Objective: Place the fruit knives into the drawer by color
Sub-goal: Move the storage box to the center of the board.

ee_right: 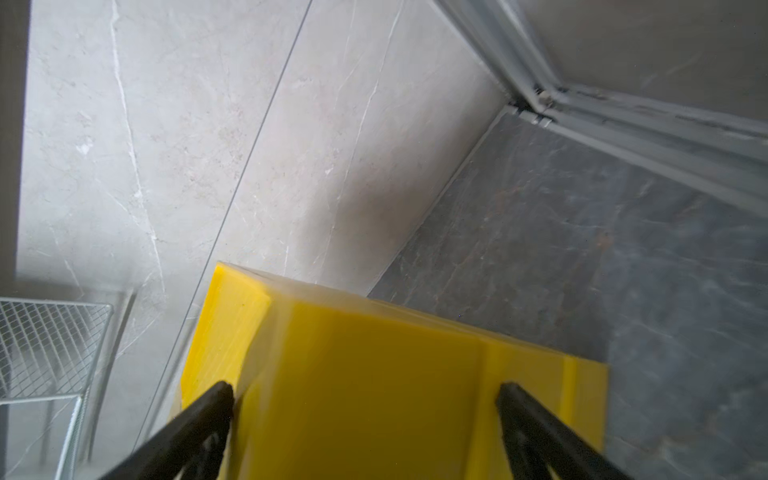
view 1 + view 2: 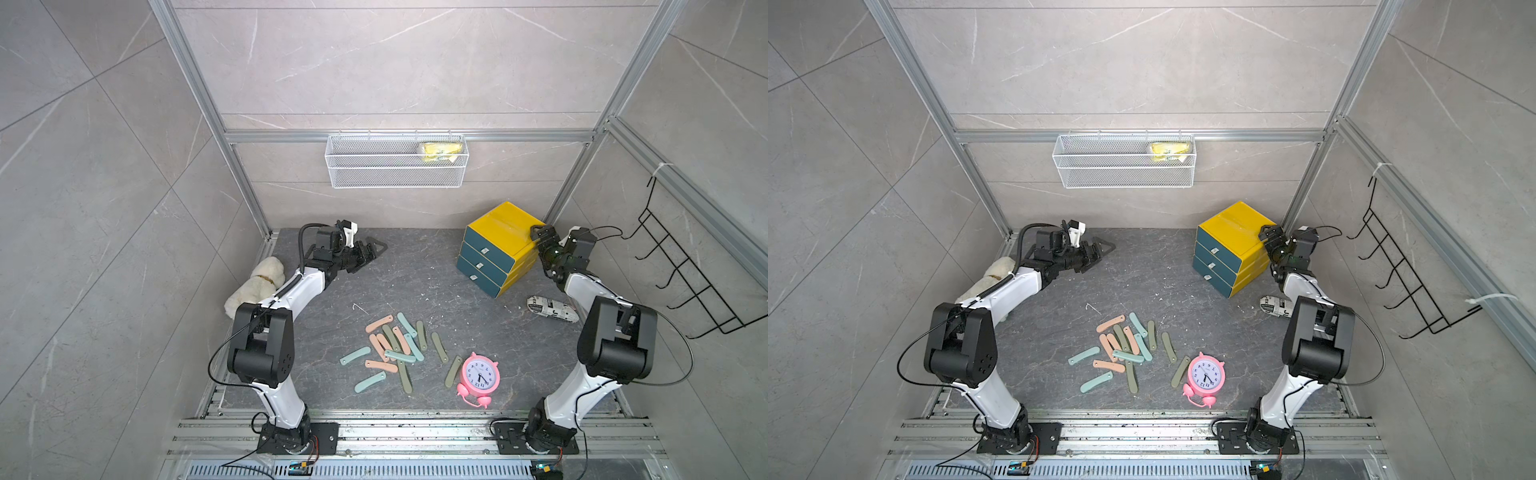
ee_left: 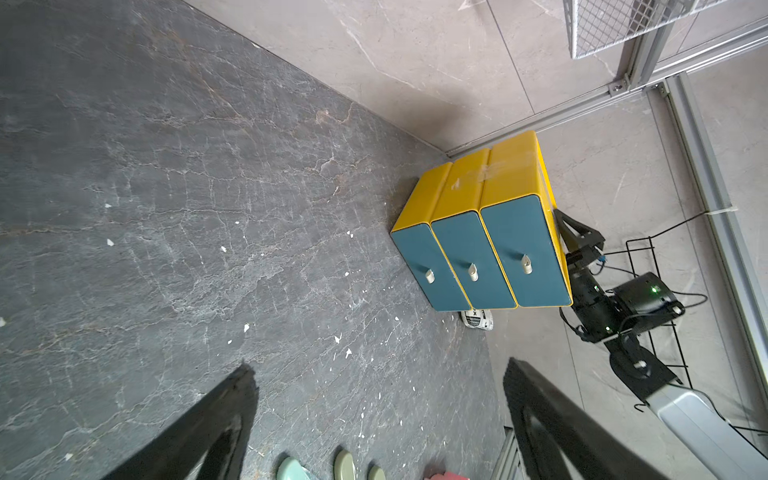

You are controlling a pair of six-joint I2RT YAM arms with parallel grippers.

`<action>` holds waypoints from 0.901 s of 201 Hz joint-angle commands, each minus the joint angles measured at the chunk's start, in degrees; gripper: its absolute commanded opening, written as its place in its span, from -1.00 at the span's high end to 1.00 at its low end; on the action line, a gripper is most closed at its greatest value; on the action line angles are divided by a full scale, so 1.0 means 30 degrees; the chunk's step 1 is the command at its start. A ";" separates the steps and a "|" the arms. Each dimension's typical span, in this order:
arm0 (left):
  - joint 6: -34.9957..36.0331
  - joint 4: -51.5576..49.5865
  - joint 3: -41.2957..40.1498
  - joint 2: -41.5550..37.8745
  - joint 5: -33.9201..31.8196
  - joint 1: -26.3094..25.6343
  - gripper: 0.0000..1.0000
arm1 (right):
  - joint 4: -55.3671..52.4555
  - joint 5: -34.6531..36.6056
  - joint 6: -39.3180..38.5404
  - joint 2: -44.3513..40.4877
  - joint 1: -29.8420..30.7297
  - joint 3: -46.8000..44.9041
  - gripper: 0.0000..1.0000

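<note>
The fruit knives (image 2: 395,349) (image 2: 1126,352) lie in a loose heap on the dark table's front middle, in pink, teal and olive. The ends of a few knives (image 3: 345,464) show in the left wrist view. The drawer (image 2: 505,226) (image 2: 1235,226) (image 3: 498,187), a yellow cabinet, stands at the back right with all three teal fronts shut. My left gripper (image 2: 376,249) (image 2: 1105,248) (image 3: 380,368) hovers open and empty at the back left, pointing towards the drawer. My right gripper (image 2: 536,233) (image 2: 1266,232) (image 1: 365,388) is open at the drawer's (image 1: 374,353) back right top edge. Contact is unclear.
A pink alarm clock (image 2: 480,374) lies just right of the knives. A plush toy (image 2: 255,286) sits behind my left arm and a newspaper-print roll (image 2: 552,308) beside my right arm. A white wire basket (image 2: 397,166) hangs on the back wall, a black wire rack (image 2: 685,274) on the right wall.
</note>
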 commanded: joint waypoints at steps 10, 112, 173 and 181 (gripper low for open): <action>0.0307 0.0746 0.1036 0.0593 0.1237 -0.0056 -0.92 | 0.0257 -0.4276 -0.1250 0.1381 0.0280 0.1589 -0.99; -0.0669 0.1705 0.4901 0.4457 0.1792 -0.0180 -0.91 | -0.2922 -0.6913 -0.3364 0.2880 0.4319 0.5298 -0.99; -0.0098 0.0806 0.7113 0.5870 0.0438 -0.0210 -0.86 | -0.3294 -0.6872 -0.3629 0.4227 0.6673 0.6931 -0.99; 0.0055 0.0587 0.7676 0.6115 0.0113 -0.0195 -0.84 | -0.3351 -0.6720 -0.3615 0.4338 0.6912 0.7037 -0.99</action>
